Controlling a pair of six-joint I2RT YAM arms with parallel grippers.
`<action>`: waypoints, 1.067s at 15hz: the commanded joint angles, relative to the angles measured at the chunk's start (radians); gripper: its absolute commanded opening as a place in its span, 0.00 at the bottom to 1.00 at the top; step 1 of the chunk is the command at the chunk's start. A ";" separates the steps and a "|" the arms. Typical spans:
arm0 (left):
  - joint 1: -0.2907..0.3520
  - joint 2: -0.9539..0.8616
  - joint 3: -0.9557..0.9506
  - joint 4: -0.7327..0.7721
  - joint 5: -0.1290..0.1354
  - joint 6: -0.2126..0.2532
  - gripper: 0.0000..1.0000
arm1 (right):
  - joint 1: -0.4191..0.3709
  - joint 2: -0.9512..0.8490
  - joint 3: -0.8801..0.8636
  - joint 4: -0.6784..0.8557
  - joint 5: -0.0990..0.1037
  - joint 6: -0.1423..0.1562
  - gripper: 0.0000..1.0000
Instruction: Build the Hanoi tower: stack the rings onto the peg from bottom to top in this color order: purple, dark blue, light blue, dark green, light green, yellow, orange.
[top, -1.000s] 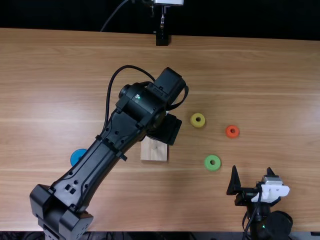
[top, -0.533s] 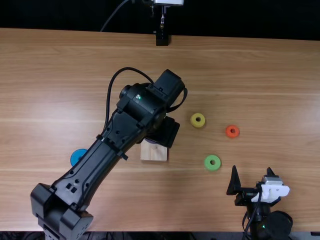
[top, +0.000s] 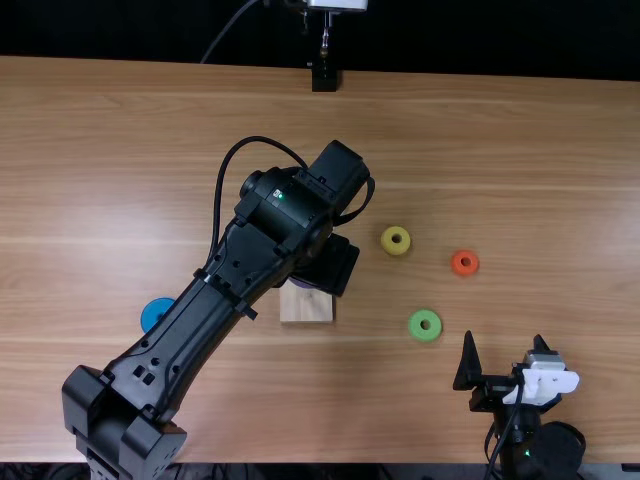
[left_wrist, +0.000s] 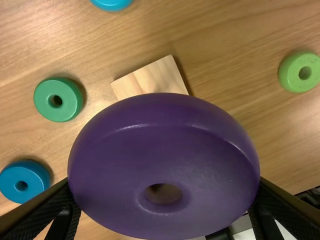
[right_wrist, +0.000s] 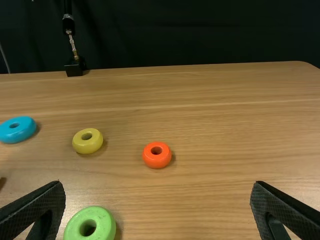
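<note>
Left gripper (left_wrist: 164, 185) is clamping the wide, rounded, smooth purple ring (left_wrist: 165, 130) by opposite edges, presumably keeping its hole free for the peg. The ring is sitting between its fingers, near the square, pale wooden base (left_wrist: 152, 77); the right gripper (right_wrist: 157, 186) is standing spread, empty.

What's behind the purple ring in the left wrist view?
Part of the wooden base shows past the purple ring; the ring covers the rest, so I can't tell where the peg is.
</note>
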 joint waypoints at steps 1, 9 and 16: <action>-0.008 0.018 -0.010 -0.005 0.000 0.001 1.00 | -0.010 -0.012 -0.064 -0.069 0.009 0.002 1.00; 0.006 0.018 0.000 -0.008 0.033 0.005 1.00 | -0.010 -0.012 -0.064 -0.069 0.009 0.002 1.00; 0.145 0.018 0.102 0.052 0.035 0.005 1.00 | -0.010 -0.012 -0.064 -0.069 0.009 0.002 1.00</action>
